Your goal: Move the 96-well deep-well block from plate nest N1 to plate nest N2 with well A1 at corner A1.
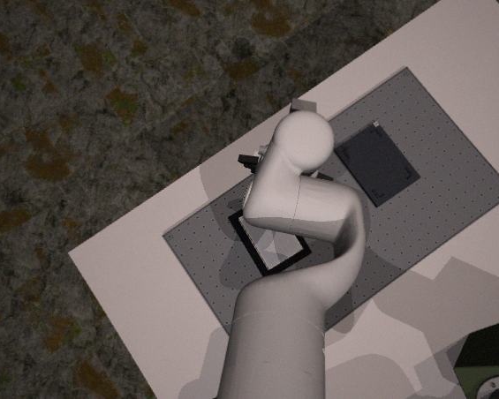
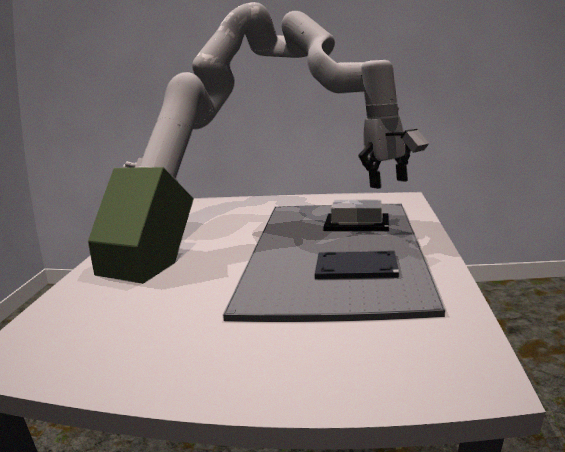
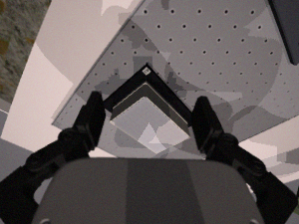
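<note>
Wrist view, near to far: my gripper (image 3: 149, 105) is spread fully wide and holds nothing. Below and between my fingers sits the block (image 3: 149, 123), seated in nest N1 (image 3: 158, 89) on the perforated board (image 3: 209, 44). Beyond, well apart, lies nest N2 (image 3: 288, 24).

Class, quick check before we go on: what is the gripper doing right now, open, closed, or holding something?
Gripper: open, holding nothing, above the deep-well block on nest N1.
</note>
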Controlling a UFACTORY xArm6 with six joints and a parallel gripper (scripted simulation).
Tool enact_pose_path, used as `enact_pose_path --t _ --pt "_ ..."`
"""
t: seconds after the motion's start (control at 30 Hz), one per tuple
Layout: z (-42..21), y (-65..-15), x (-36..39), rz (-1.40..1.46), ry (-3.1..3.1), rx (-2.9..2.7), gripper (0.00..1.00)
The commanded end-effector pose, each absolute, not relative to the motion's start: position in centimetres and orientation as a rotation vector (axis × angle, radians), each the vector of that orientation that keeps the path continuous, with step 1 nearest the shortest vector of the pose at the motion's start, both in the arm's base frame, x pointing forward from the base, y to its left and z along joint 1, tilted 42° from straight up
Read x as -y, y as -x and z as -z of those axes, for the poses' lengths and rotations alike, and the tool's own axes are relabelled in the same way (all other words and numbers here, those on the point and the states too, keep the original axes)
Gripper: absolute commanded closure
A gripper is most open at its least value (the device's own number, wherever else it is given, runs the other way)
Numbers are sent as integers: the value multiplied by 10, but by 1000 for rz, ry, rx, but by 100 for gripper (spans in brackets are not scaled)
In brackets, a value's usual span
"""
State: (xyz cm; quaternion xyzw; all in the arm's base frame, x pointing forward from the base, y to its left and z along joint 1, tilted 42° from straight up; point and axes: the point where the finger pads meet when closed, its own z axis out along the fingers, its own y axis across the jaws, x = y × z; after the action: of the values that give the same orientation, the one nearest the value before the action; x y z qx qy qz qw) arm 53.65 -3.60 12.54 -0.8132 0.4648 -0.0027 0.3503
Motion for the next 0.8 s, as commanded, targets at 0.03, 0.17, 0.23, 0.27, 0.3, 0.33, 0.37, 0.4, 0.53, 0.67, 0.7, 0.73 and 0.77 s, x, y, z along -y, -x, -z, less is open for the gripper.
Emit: enact_pose_path --t 0.03,0.17,0.23,0.27,0.3,0.33,0.37,0.4,0.53,0.67,0.7,0.73,0.77 --pt "-133 -526 21 69 2183 -1044 0" --pt "-136 -522 15 90 2217 -972 0" --pt "-138 -516 7 113 2249 -895 0" --pt "-139 -514 4 123 2263 -860 0" --pt "-139 -514 4 123 2263 -860 0" --pt "-139 -514 4 123 2263 -860 0" --pt "-140 -511 1 134 2278 -821 0" --pt "-142 -508 -3 146 2292 -781 0" --pt "-144 -502 -9 167 2318 -706 0" --pt "-146 -497 -16 189 2341 -629 0" --pt "-147 -494 -19 200 2352 -589 0" --pt "-148 -491 -23 211 2363 -549 0" --pt "-148 -488 -25 221 2372 -512 0"
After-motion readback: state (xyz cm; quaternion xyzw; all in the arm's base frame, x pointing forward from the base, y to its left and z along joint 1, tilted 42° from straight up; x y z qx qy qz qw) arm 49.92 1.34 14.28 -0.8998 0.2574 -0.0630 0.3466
